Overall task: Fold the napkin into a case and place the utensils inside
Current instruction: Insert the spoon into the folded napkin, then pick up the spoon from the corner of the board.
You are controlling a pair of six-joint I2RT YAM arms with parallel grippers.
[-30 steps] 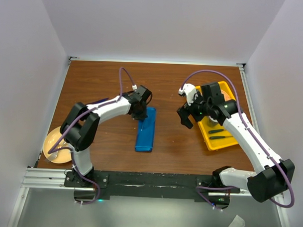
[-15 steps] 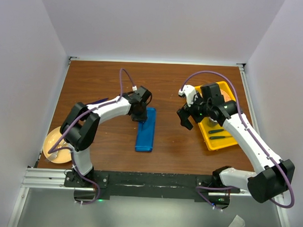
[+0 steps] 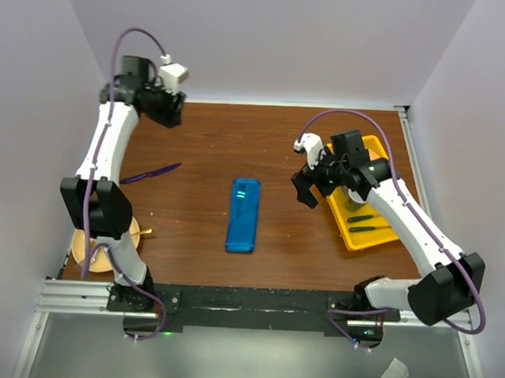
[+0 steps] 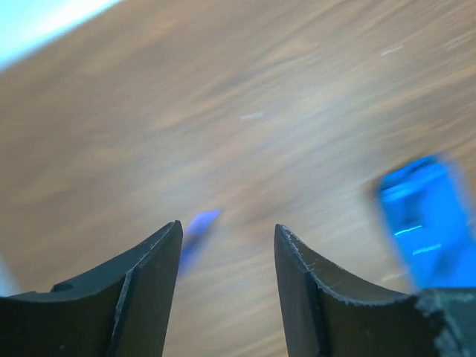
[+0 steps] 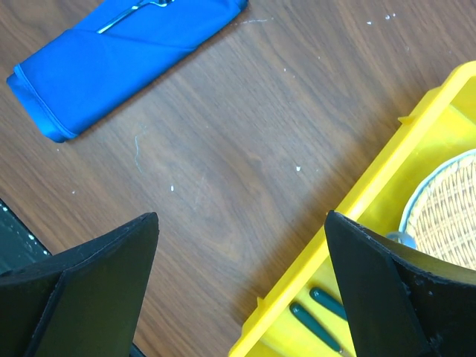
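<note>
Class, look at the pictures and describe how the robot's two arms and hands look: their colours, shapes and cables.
Both the left arm and the right arm have white links joined by black joints, and a thin purple cable loops along each. The left hand and the right hand are black, each with two broad, wedge-shaped fingers tapering to a tip.

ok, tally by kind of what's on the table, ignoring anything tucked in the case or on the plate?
Blue cloth case: 1
Loose utensil: 1
Yellow tray: 1
Dark-handled tools in tray: 2
Woven basket in tray: 1
Tan plate: 1
Grey cup in tray: 1
Total: 8
</note>
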